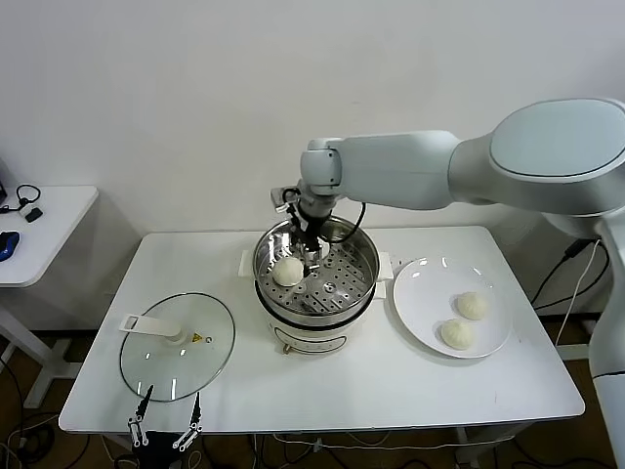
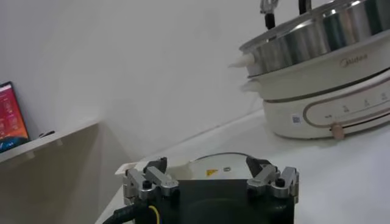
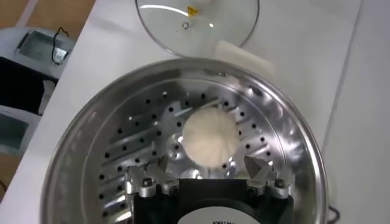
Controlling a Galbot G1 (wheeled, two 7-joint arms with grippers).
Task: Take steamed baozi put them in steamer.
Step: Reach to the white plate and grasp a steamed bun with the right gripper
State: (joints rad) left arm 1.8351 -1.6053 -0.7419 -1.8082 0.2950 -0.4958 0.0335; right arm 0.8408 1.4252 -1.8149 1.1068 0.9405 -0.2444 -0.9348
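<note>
now the right claw (image 3: 207,172) hangs spread over one baozi (image 3: 209,139), seemingly untouching, near the steamer (image 3: 292,152) wall.

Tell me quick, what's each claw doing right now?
Left gripper: open, empty, parked at the table's near edge by the glass lid.
Right gripper: open over the steamer, holding nothing.

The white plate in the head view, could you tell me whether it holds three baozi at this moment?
No, the white plate holds only two baozi, while a third sits in the steamer.
</note>
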